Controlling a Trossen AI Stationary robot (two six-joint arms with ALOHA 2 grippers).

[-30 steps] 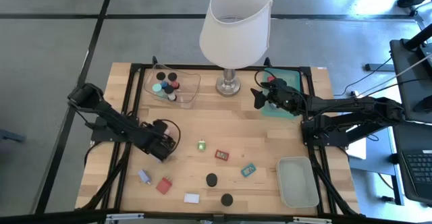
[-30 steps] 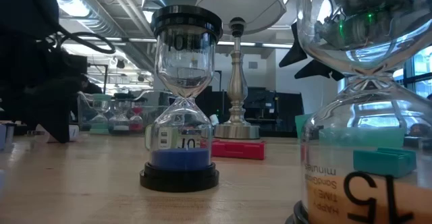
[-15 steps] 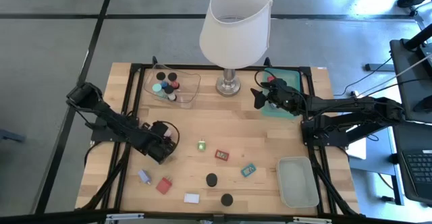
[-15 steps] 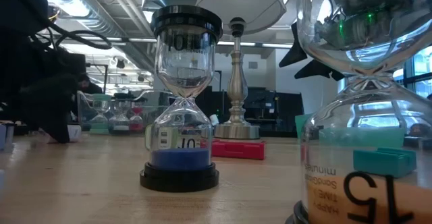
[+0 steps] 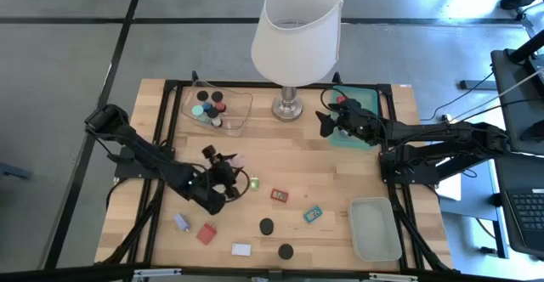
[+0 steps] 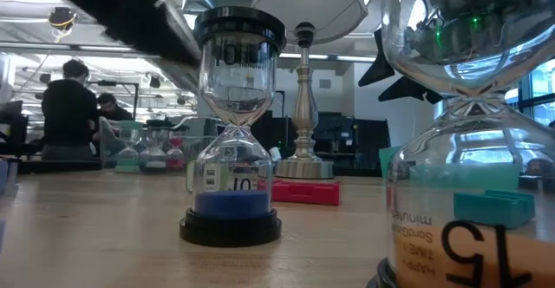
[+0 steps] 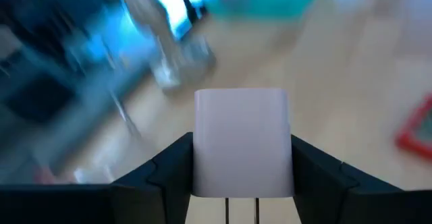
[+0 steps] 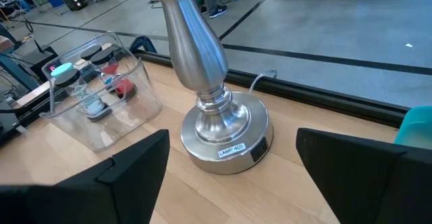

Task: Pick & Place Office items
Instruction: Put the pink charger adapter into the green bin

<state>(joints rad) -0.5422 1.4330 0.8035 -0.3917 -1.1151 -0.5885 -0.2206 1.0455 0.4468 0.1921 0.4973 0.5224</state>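
My left gripper (image 5: 231, 166) hangs above the table's left middle, shut on a small white block (image 7: 243, 140). The other office items lie loose on the wood in front of it: a green bit (image 5: 253, 183), a red block (image 5: 279, 195), a teal piece (image 5: 313, 215), two black caps (image 5: 267, 226), a white block (image 5: 241, 249), a red tag (image 5: 206, 233) and a lavender block (image 5: 182, 222). In the low view the capped ones stand as sand timers (image 6: 230, 193). My right gripper (image 5: 325, 126) stands open above the teal tray (image 5: 357, 138), beside the lamp base (image 8: 226, 133). My left gripper pinches the white block by two opposite sides (image 7: 202, 163) between its two fingers (image 7: 169, 173). The block is lifted clear of the table and juts out beyond the fingertips. The fingers slant gently down, toward the table's right.
A clear tray (image 5: 238, 116) with several sand timers stands at the far left. The big white-shaded lamp (image 5: 297, 31) stands at the far middle. A grey-green tray (image 5: 376, 228) sits at the near right. People stand in the room beyond (image 6: 69, 106).
My left gripper has risen from the table, gone toward the right edge and rolled its wrist. The white block has come up with it, clear of the wood. The arm has risen to the low view's upper left.
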